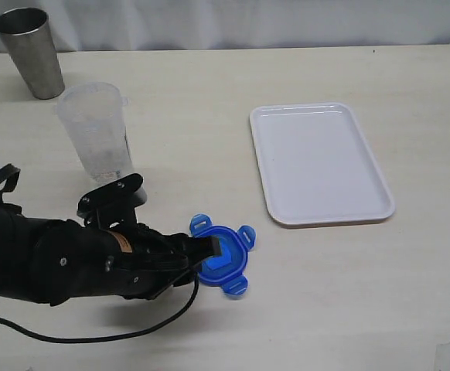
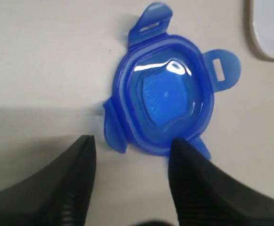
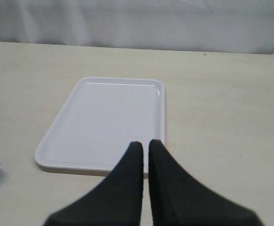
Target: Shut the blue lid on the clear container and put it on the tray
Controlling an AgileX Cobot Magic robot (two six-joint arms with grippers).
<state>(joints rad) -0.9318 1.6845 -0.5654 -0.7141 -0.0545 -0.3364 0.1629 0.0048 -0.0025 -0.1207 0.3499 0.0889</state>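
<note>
1. Blue lid (image 1: 223,261): lies flat on the table (image 1: 209,85) with its four flaps spread outward, near the front of the exterior view.
2. Left gripper (image 2: 132,140): low at the lid's edge, jaws partly open. One finger (image 2: 184,160) overlaps the rim, and the other stands over bare table. Nothing is clamped.
3. Clear container (image 1: 97,131): upright and uncovered, behind the left arm, close to a metal cup (image 1: 30,50) and apart from the lid.
4. Tray (image 1: 318,166): flat on the table, right of the lid and not touching it.
5. Right gripper (image 3: 142,143): jaws closed together, holding nothing, pointing toward the tray.
</note>
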